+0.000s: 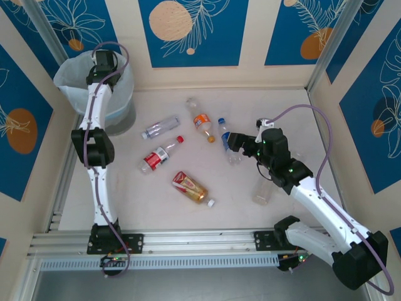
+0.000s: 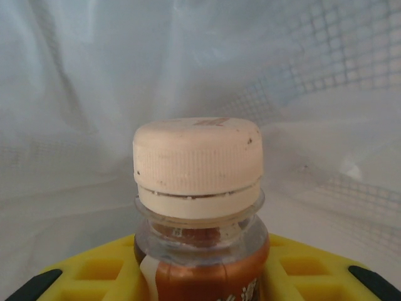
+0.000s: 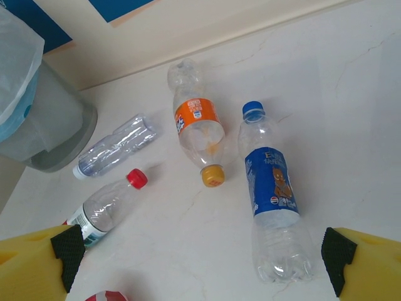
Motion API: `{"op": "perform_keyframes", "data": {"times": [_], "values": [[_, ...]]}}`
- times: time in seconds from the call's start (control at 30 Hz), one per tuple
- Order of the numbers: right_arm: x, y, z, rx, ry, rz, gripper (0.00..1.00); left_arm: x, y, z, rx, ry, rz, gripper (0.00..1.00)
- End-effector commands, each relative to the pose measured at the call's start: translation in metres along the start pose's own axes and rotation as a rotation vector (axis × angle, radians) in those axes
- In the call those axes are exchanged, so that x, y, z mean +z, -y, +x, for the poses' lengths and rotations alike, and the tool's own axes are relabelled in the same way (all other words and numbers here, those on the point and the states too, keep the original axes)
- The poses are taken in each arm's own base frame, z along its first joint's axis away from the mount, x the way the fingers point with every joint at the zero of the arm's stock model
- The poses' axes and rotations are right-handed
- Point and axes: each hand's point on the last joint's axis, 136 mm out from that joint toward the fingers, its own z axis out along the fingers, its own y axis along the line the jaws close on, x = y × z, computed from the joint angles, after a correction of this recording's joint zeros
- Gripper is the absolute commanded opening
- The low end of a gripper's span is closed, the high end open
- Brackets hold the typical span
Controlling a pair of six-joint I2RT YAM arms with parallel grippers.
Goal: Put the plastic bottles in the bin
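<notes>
My left gripper [image 1: 103,61] hangs over the grey bin [image 1: 123,108] at the back left. Its yellow jaws are shut on a bottle [image 2: 199,188] with a white cap and a brown label, and the bin's white bag [image 2: 88,75] lies behind it. My right gripper [image 1: 233,142] stands open above a blue-label bottle [image 1: 225,137] [image 3: 272,188], which lies on the table below its fingers [image 3: 37,263]. Lying on the table are an orange-label bottle [image 1: 200,121] [image 3: 199,125], a red-cap bottle [image 1: 160,155] [image 3: 106,204], a clear white-cap bottle [image 1: 160,127] [image 3: 116,145] and a red-yellow bottle [image 1: 190,187].
Another clear bottle [image 1: 263,189] lies beside my right forearm. Blue-and-cream walls close the table at the back and on both sides. A metal rail [image 1: 188,241] runs along the near edge.
</notes>
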Motion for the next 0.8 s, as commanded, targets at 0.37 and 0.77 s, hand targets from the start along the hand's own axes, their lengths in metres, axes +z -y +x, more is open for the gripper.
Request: {"op": "perform_keyframes", "data": {"times": [0.37, 0.77], "values": [[0.003, 0.003, 0.0, 0.011, -0.012, 0.032, 0.99, -0.007, 0.005, -0.002, -0.098, -0.048, 0.112, 0.59], [0.009, 0.003, 0.004, 0.001, -0.031, 0.035, 0.99, -0.055, 0.017, -0.041, -0.105, 0.029, 0.223, 0.75]]}}
